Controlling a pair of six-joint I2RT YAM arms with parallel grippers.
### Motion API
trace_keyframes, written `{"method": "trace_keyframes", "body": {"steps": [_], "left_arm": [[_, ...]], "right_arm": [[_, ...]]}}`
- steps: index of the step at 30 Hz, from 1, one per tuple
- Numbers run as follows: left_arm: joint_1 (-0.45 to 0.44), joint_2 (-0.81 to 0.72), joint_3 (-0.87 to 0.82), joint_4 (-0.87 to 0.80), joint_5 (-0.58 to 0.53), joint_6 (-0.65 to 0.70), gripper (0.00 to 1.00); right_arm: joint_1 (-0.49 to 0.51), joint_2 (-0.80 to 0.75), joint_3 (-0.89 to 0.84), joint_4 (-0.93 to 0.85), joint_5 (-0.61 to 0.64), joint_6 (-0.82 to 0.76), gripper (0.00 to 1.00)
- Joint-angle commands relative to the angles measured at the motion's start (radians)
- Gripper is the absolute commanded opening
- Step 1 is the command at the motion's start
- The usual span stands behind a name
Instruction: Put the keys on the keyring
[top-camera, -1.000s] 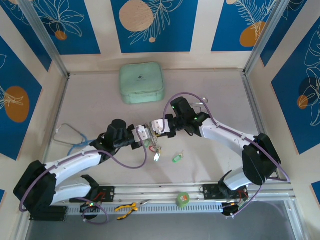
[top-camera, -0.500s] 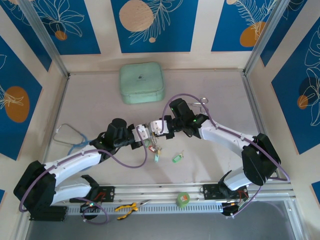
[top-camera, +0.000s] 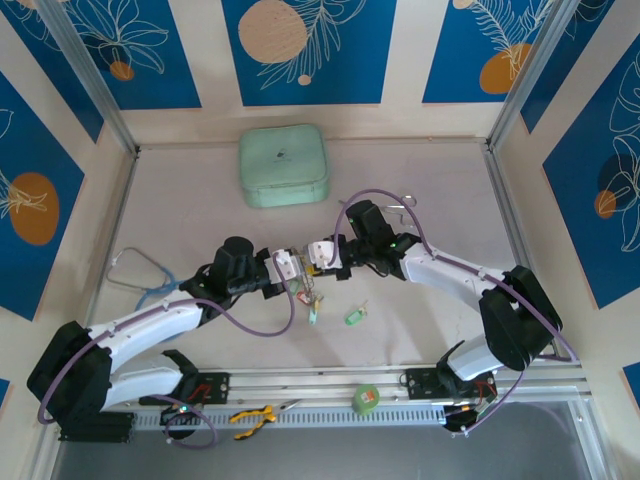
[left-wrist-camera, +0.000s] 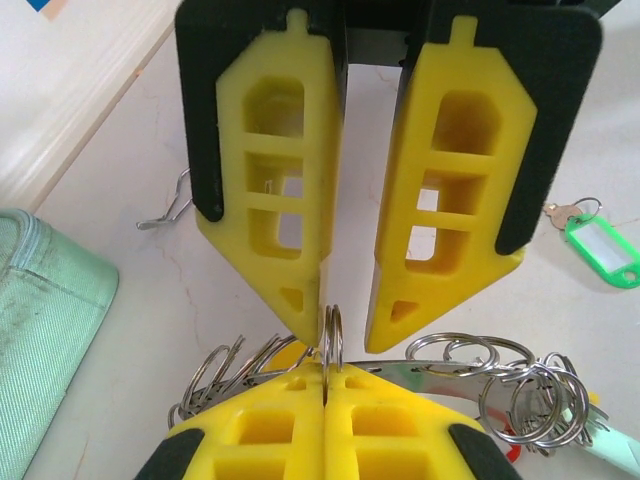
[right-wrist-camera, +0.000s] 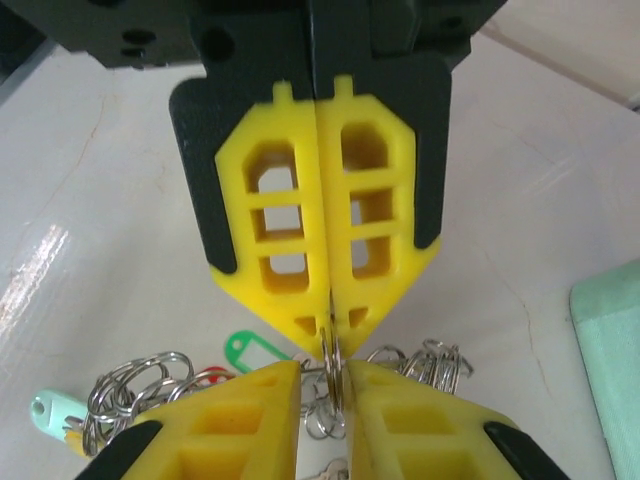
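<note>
Nearside of the mint case (top-camera: 284, 168), well apart from it, we see both grippers meeting tip to tip. The logo on the case lid is too small to read. We have the left gripper (right-wrist-camera: 327, 322) clamped flat on the keyring (left-wrist-camera: 332, 345), which stands edge-on with its rim poking toward the right gripper (left-wrist-camera: 346, 332). That one's jaws are narrow, straddling the rim with slim gaps either side. Most of the keys (top-camera: 311, 298) hang off the keyring in a bunch. One loose key (top-camera: 352, 316) lies flat, further from the case. Its metal end points toward the case, and its green tag's white insert looks blank.
</note>
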Motion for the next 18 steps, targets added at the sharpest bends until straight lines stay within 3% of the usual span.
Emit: {"method": "trace_keyframes", "body": {"steps": [1,6,9,11,14,16,18], "left_arm": [[0.007,-0.014,0.007,0.018,0.029,-0.007,0.00],[0.008,-0.014,0.012,0.018,0.034,-0.010,0.00],[0.009,-0.018,0.014,0.017,0.031,-0.019,0.00],[0.014,-0.024,0.010,0.026,0.027,-0.039,0.00],[0.036,-0.039,-0.032,0.098,0.025,-0.087,0.23],[0.064,-0.049,-0.088,0.205,0.048,-0.133,0.33],[0.098,-0.046,-0.153,0.332,0.084,-0.191,0.37]], "right_arm": [[0.000,0.006,-0.007,0.018,-0.047,0.011,0.19],[0.008,0.021,0.000,0.012,-0.035,0.004,0.15],[0.009,0.029,0.000,0.013,-0.029,0.007,0.01],[0.007,0.027,-0.007,0.019,-0.035,0.015,0.00],[-0.004,0.020,-0.026,0.052,-0.067,0.048,0.00],[-0.015,0.017,-0.041,0.083,-0.096,0.075,0.00],[-0.023,0.014,-0.059,0.118,-0.132,0.103,0.00]]}}
